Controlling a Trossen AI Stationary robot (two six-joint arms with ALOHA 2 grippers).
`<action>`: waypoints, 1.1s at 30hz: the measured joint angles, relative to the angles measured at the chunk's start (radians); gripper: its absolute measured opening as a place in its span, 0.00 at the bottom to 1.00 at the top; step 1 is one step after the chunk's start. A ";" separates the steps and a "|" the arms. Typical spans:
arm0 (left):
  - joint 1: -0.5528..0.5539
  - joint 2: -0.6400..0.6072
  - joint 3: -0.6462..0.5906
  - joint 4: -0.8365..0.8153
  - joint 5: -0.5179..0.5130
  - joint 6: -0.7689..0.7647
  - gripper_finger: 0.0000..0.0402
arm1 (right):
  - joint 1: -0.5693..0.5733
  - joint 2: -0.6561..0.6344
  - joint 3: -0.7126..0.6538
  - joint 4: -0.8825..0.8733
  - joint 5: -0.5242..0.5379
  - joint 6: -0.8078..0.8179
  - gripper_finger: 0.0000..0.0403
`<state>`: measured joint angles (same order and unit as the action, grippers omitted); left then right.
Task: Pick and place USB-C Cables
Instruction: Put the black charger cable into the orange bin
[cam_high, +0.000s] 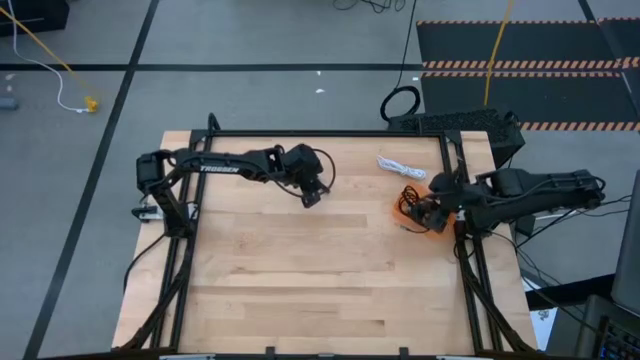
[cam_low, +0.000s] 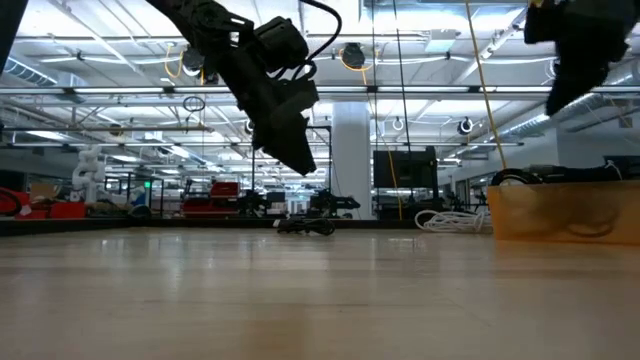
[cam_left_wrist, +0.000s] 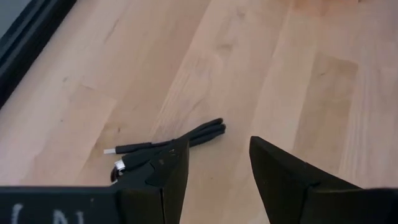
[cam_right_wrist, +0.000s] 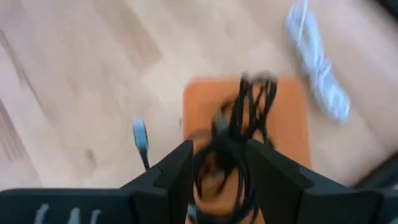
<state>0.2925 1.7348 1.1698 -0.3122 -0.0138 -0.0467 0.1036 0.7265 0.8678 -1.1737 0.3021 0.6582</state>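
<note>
Black cable (cam_left_wrist: 186, 138) on pale wood table (cam_left_wrist: 292, 68); white cable (cam_right_wrist: 317, 59) beside orange tray (cam_right_wrist: 289, 118).

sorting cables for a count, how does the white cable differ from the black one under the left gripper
The white cable is pale and lies beside the orange tray; the black cable is dark and lies on bare wood, far from the tray. The open left gripper hovers over the black one; the right gripper is near the white. Both are loose bundles.
</note>
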 joint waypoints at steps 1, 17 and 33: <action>0.007 0.000 0.000 -0.005 0.013 0.014 0.43 | 0.000 0.000 0.007 0.022 0.023 -0.003 0.36; 0.144 0.055 -0.001 -0.072 0.111 0.130 0.43 | 0.000 -0.006 0.009 0.413 0.062 -0.215 0.36; 0.157 0.153 0.000 -0.031 0.038 0.342 0.43 | 0.000 0.000 0.008 0.467 0.068 -0.283 0.36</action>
<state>0.4500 1.8873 1.1698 -0.3431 0.0238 0.2950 0.1036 0.7266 0.8761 -0.7063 0.3698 0.3751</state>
